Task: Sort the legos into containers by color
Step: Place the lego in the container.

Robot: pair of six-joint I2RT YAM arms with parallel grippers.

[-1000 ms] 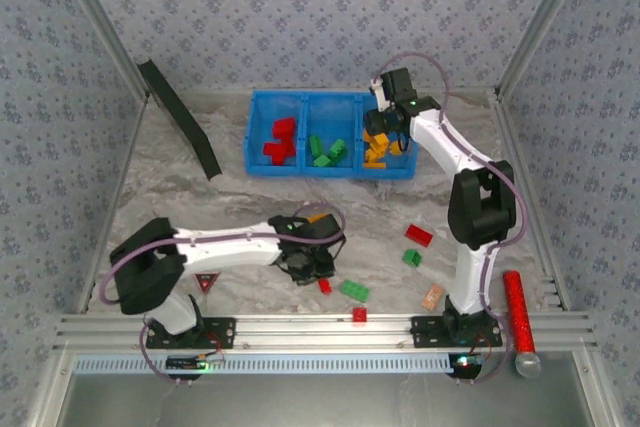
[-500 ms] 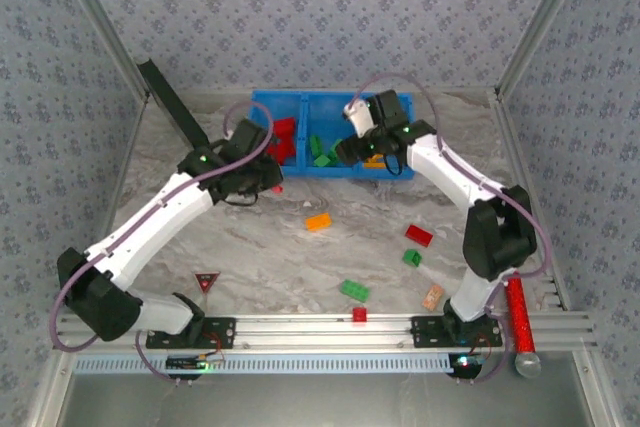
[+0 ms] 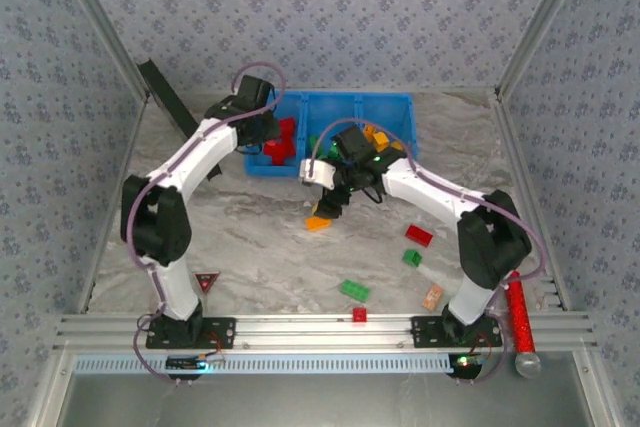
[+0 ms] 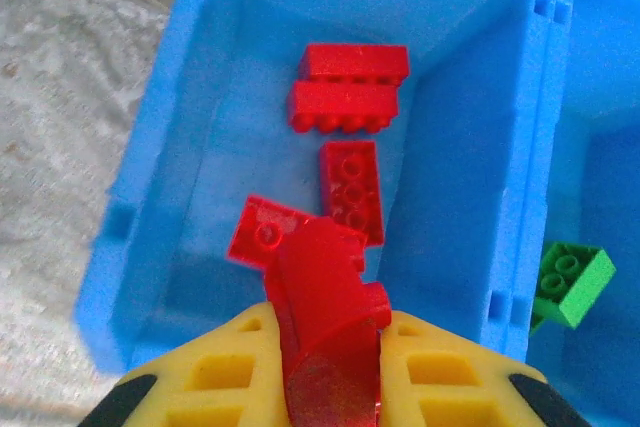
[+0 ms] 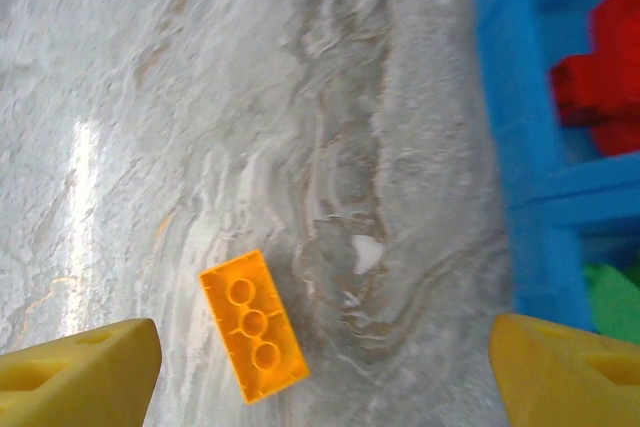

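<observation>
Since a second ago, the left gripper (image 4: 326, 357) has been carried up over the blue tray (image 3: 392, 100), and the right gripper (image 3: 333, 199) brought back from it to mid-table. At the near edge, loose red and green bricks (image 3: 353, 290) are scattered. Farther out, an orange brick (image 5: 253, 325) is seen flat on the marble (image 5: 150, 97) below the right gripper's widely spread, empty jaws. Farthest, a red brick (image 4: 320, 277) is clamped in the left gripper above the tray's left compartment, where other red ones are lying.
</observation>
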